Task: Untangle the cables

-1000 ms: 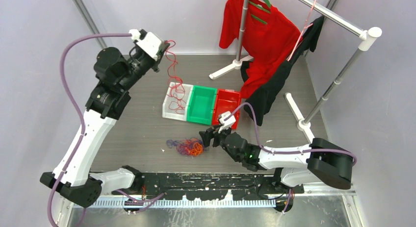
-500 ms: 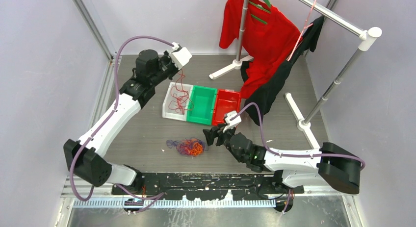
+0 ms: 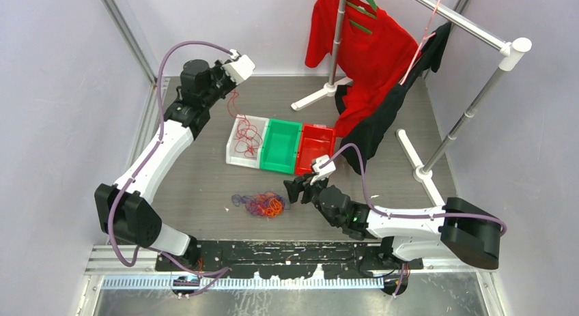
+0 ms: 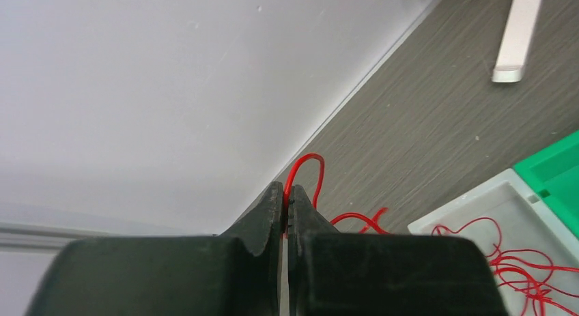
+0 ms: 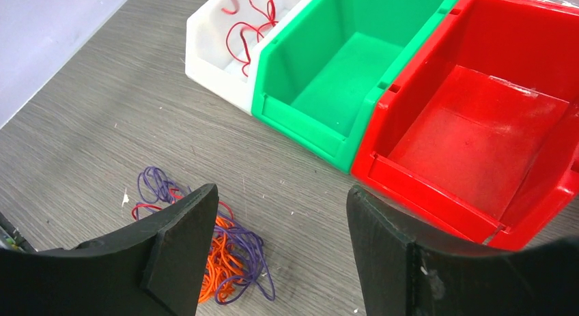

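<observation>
Red cable [image 4: 309, 157] — L pincer [image 4: 287, 194] clamps it | R pincer [image 5: 280, 201] wide, empty, by tangle [image 5: 229, 258]

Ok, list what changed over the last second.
The left claw, shut on the red cable, came down lower, leaving less cable hanging above the white bin. The right claw stayed open beside the tangle, which hasn't moved.
</observation>
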You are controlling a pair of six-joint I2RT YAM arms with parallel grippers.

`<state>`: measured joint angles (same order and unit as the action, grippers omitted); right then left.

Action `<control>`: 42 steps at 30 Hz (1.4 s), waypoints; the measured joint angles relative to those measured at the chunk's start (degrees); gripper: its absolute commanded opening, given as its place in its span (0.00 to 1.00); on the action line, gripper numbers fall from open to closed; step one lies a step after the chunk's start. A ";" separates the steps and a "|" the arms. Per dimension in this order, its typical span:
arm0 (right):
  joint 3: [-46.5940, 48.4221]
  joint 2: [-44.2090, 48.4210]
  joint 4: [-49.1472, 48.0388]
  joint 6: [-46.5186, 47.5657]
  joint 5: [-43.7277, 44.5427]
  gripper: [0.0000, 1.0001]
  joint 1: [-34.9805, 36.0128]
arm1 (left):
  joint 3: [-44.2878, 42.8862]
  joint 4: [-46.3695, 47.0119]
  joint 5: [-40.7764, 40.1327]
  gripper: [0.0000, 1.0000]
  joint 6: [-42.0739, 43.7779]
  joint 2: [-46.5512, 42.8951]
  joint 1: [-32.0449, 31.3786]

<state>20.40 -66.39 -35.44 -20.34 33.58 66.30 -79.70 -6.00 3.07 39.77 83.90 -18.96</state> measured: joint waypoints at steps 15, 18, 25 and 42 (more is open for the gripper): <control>0.00 -1.88 0.00 -0.87 0.31 0.72 0.00 | -1.01 -7.08 7.15 0.00 -7.04 -0.15 2.73; 0.00 -1.88 0.24 -0.94 0.52 0.72 0.00 | -1.22 -11.76 10.05 0.00 -9.20 -0.13 1.07; 0.00 -1.84 1.16 -1.07 0.90 0.71 0.00 | -3.21 -17.42 12.50 0.00 -11.26 -0.11 -2.01; 0.00 1.11 3.98 -1.49 1.55 0.68 0.00 | -0.83 -21.62 11.91 0.00 -8.26 -0.26 -6.16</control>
<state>20.40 -65.28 -31.46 -21.82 35.14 66.30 -80.53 -27.62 14.98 31.51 83.64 -25.12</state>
